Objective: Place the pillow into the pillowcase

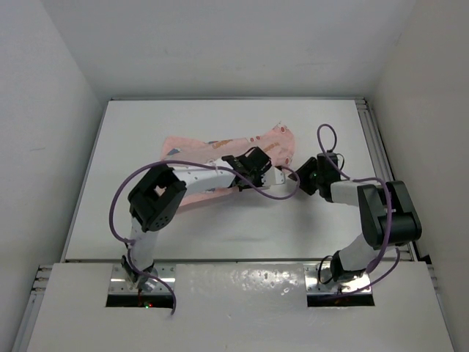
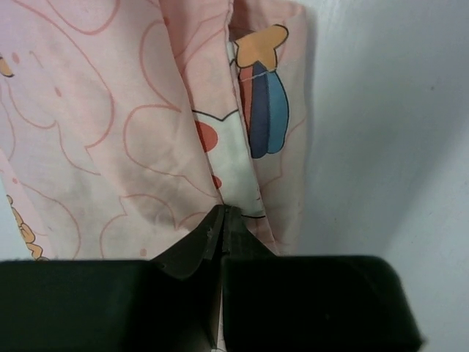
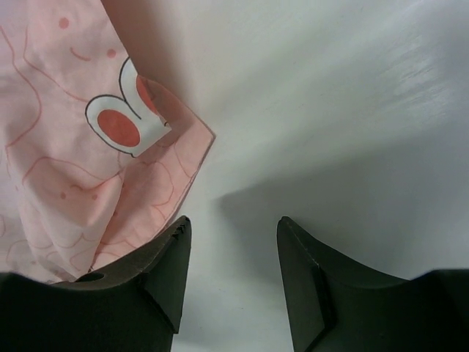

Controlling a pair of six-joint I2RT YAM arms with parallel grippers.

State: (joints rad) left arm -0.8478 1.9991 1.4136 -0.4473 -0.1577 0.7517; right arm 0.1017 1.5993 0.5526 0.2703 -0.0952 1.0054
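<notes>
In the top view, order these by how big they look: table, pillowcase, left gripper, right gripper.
1. table
2. pillowcase
3. left gripper and right gripper: about alike, so no ranking between them.

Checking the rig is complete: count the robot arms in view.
2. The left arm reaches over the pillowcase; the right arm bends toward the fabric's right end. None appears hidden.
</notes>
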